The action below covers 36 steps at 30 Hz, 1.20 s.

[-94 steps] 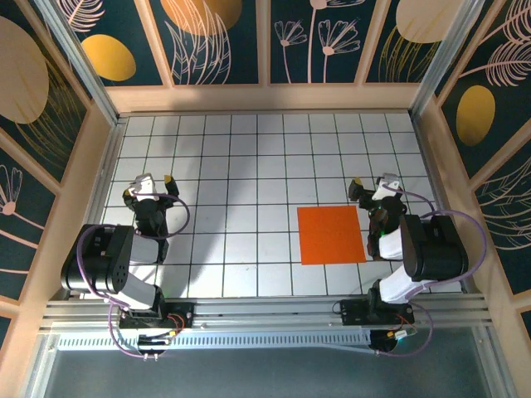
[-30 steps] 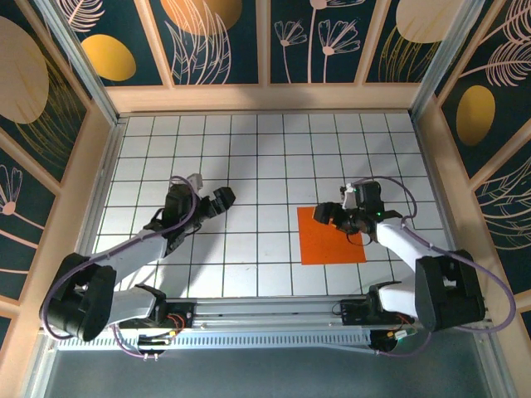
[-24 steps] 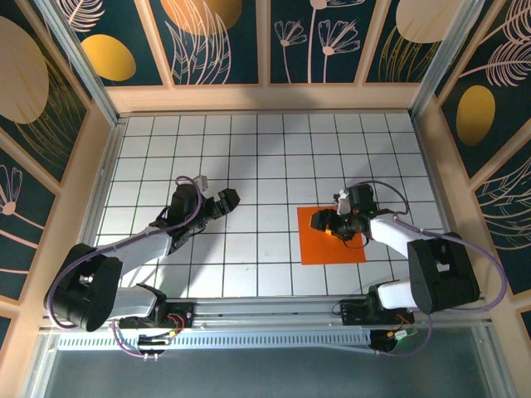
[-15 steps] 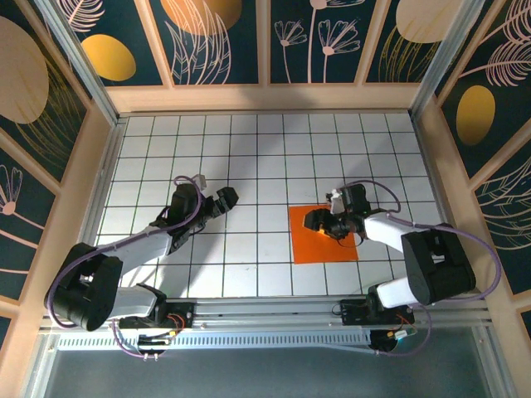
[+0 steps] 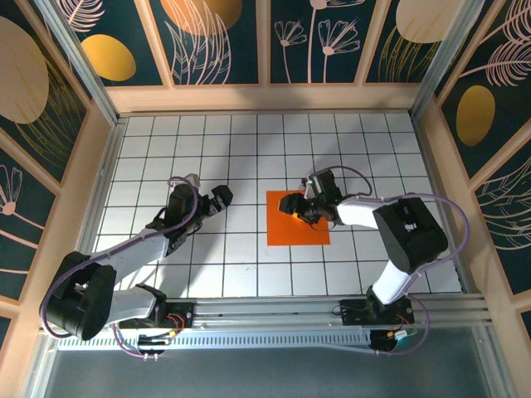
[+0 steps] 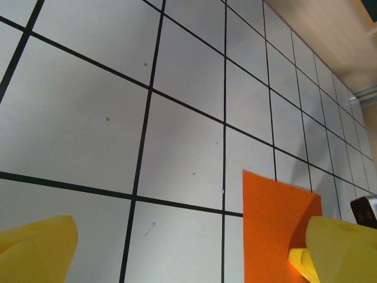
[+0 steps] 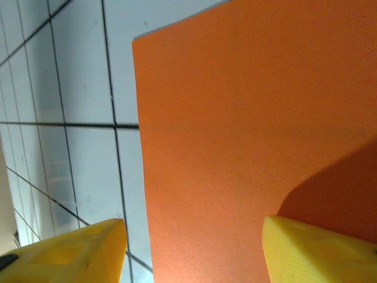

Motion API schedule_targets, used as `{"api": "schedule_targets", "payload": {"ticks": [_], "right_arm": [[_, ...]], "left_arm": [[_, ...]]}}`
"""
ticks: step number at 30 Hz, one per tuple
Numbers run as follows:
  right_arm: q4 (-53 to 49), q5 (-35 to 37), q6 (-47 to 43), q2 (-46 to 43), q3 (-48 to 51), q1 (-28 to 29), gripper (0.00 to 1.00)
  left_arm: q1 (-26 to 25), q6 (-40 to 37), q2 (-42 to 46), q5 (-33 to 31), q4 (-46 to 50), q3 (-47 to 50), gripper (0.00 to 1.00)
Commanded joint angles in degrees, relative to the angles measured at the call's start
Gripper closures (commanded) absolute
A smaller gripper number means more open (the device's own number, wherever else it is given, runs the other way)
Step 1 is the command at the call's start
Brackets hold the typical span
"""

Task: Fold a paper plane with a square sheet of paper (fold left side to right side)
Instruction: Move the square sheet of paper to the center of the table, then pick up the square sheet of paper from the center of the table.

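The left hand is hovering by the paper while the right hand is sliding it to the left, and neither is grasping anything. The thin, square, bright orange sheet of paper (image 5: 303,230) is lying flat and unfolded near the middle of the white, black-gridded desk (image 5: 249,141), its edges running roughly along the grid lines. The right hand (image 5: 299,206) is low over the far left part of the sheet with its yellow fingers (image 7: 318,250) spread apart. Through its wrist camera, one finger is standing over the paper and the other over bare tile just beyond an edge, so the jaws are straddling that edge, not pinching it. A finger must be touching the paper, as it is moving along with the hand. The left hand (image 5: 221,197) is hanging wide open above bare tiles just left of the sheet, pointing toward it. I am reading the step as sliding the flat sheet left, toward the left hand. Folding it well after that is likely calling for lifting only the left edge while the other hand is pinning the right half, then matching corner to corner before pressing any crease, since thin paper is prone to sliding.
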<state>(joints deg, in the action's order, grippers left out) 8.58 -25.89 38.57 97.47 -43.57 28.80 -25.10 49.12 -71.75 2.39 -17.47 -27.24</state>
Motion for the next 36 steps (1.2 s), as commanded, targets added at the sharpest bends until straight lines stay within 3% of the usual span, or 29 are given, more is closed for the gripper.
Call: {"api": "schedule_targets", "payload": {"ticks": [1, 9, 21, 25, 29, 36], "right_arm": [[0.01, 4.25, 1.61, 5.21, -2.73, 1.51, 0.37], [2.32, 4.09, 2.82, 9.4, -6.16, 2.23, 0.38], [-3.99, 5.0, -4.69, 4.7, -11.36, 2.23, 0.37], [-7.72, 7.59, -8.41, 1.33, -12.01, 2.11, 0.34], [-12.31, 12.26, -12.54, -0.38, -11.93, -0.51, 0.31], [-16.96, 23.94, -19.54, 2.27, -15.3, -1.48, 0.19]], "left_arm": [[-0.21, -1.21, 1.17, -1.22, 1.79, -1.39, 0.01], [-0.21, -1.49, 0.47, -0.81, 2.19, -2.29, 0.01], [-0.16, -1.6, -3.08, 4.6, -0.04, -3.15, 0.05], [-0.45, -1.26, -5.45, 9.38, -1.85, -3.94, 0.16], [-2.55, -0.13, -9.31, 14.12, -2.36, -6.38, 0.35], [-8.81, 1.72, -19.33, 16.52, -1.33, -13.45, 0.67]]}}
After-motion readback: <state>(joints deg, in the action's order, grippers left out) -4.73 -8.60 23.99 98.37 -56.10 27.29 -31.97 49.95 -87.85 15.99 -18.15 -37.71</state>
